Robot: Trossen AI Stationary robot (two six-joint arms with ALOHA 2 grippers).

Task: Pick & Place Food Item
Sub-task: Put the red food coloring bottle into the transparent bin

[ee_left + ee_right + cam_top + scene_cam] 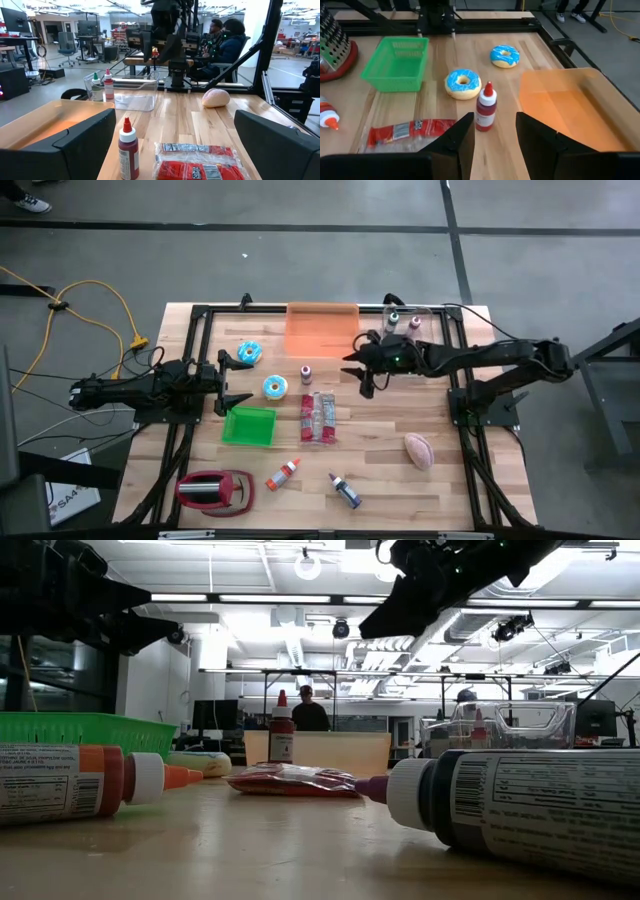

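Two blue-iced donuts (248, 353) (275, 387) lie on the wooden table, left of centre. A red snack packet (318, 418) lies flat at the centre, and a pale bread roll (419, 450) rests toward the near right. My right gripper (356, 370) hangs in the air above the table, right of a small red bottle (486, 107). It is narrowly open, with nothing between its fingers (462, 137). My left gripper (232, 378) waits wide open at the left, to the left of the donuts, and touches nothing.
An orange tray (322, 328) sits at the far centre, with a clear box of bottles (405, 320) to its right. A green basket (248, 425), a red-based grater (213, 490) and two lying bottles (285, 473) (345, 490) fill the near left. People sit beyond the table.
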